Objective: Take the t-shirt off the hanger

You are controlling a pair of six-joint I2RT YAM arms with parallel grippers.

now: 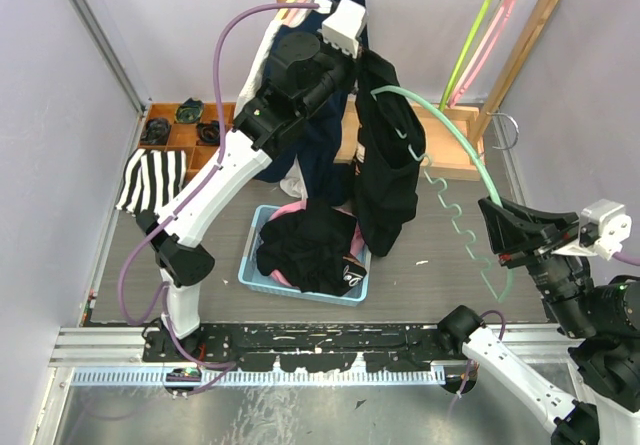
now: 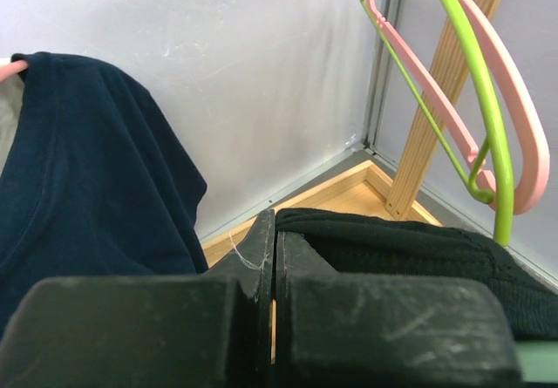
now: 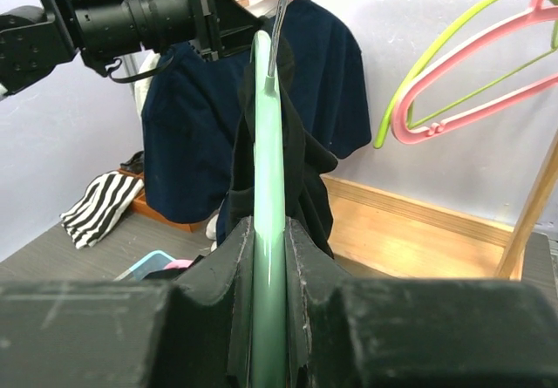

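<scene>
Off to the right of the blue basket (image 1: pixel 290 290) and about level with its far edge, the right gripper (image 1: pixel 496 233) has its fingers closed firmly on the lower end of the mint-green hanger (image 3: pixel 266 187). The wrist view shows the plastic clamped edge-on between them. This grip looks meant to anchor the hanger so that it cannot swing when the cloth is drawn off. From there the hanger arcs up and away, towards a point above the basket's far right corner. The black t-shirt (image 1: pixel 388 165) is held by the left gripper behind that raised part, its body hanging down towards the basket's right rim. The basket already holds dark and pink clothes, so it is probably where the shirt is meant to drop. Higher, above the basket's far side, the left gripper (image 2: pixel 275 240) has its fingers pressed fully together at the top of the shirt. Black fabric emerges right at the fingertips, which suggests a pinch of the cloth near the shoulder, holding it beside the hanger's arm. Left of the basket lies a striped cloth (image 1: pixel 150 180). Beyond the basket stands the wooden rack (image 2: pixel 436 118), with a navy shirt (image 2: pixel 87 170) hanging on it and, further right, a bare pink hanger (image 2: pixel 523 144) and a lime hanger (image 2: pixel 488 100).
</scene>
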